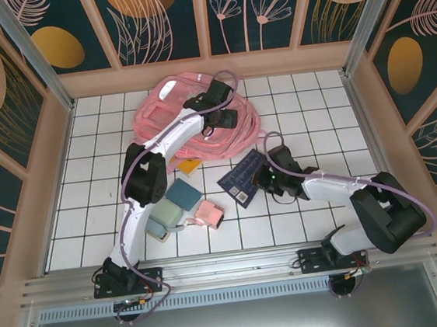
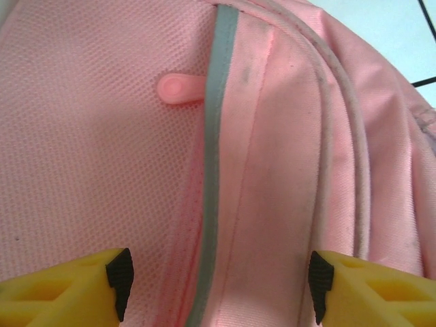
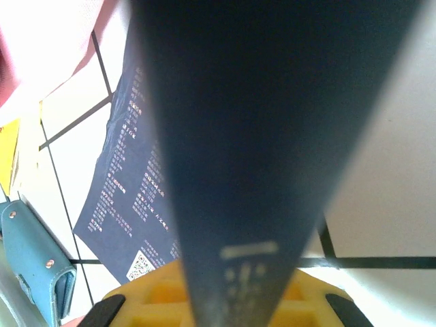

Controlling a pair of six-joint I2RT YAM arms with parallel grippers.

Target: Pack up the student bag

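Barely begun, I'd say: the pink backpack (image 1: 158,107) lies far-centre on the table, left gripper (image 2: 218,286) spread open above its fabric, right gripper (image 1: 263,181) clamped on a dark booklet (image 1: 242,177); teal case (image 1: 181,192) and pouch (image 1: 208,211) remain unpacked

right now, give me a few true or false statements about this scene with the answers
1. The left gripper is open above the student bag. True.
2. The right gripper is empty. False: it is shut on the navy booklet.
3. The teal pouch lies inside the bag. False: it lies on the table, outside the bag.
4. A grey strip runs down the bag's fabric beside a pink zipper pull. True.
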